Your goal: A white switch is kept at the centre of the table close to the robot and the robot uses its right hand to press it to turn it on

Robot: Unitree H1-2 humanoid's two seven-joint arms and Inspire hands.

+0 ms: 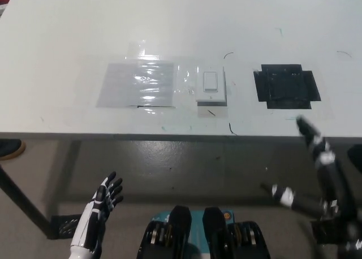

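At the lower left, the white left hand (100, 211) rested below the near edge of the tabletop (56, 38), its fingers (115, 186) spread and holding nothing. On the pale tabletop, left of centre, lay a sheet of clear, shiny film (137, 83) taped flat. Just right of it sat the white switch (211, 86), near the near edge and roughly central, its rocker plate facing up. Farther right was a black taped square (287, 86). At the lower right the black right hand (317, 168) was raised beside the near edge, well apart from the switch and off to its right; its fingers (308, 132) were stretched apart, one pointing up towards the tabletop, and they held nothing.

The press had not yet begun. To do it well, the right hand would likely need to travel left and over the edge, then come down with one fingertip on the rocker alone, pushing straight so the switch plate did not slide.

The tabletop was plain, with a few faint pen marks. Below it showed a grey floor (186, 165) and a dark table leg (22, 205) at the left.
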